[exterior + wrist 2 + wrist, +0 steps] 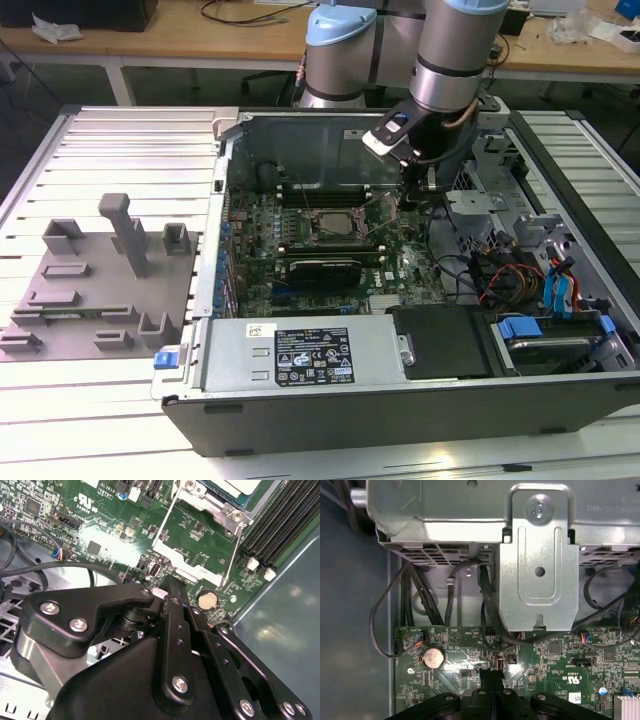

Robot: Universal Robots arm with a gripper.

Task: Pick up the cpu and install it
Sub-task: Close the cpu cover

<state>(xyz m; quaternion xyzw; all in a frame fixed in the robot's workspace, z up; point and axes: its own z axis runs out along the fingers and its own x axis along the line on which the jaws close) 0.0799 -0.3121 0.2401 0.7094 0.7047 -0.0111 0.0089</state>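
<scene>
- cpu [239, 486] sits flat in the socket [212, 505] on the board [110, 510]. In the exterior view it is the silvery square [330, 221] mid-board.
- Plate [175, 555] looks flipped open beside the socket, with the lever [233, 550] up, so I'd say the chip is placed but not clamped.
- Claw [172, 597] is narrow, fingers pressed together, nothing visible between them. The tip hangs low over the board by the coin cell [207, 600], just off the plate and clear of the cpu. The first wrist view agrees: claw [490, 675] is near the cell [432, 657].
- In the exterior view the claw [411, 195] is on the right of the socket, inside the case [400, 410].
- Tray [100, 290] is on the counter [100, 420] at the exterior view's left, well apart.
- Handling, my read:
  - Light, thin and stiff.
  - The metal top is smooth, so likely slippery.
  - The underside and socket contacts are fragile.
  - Grip by two opposite edges, keep it level, no dragging or pressing.
  - Seated like this, little edge is left to grab.
</scene>
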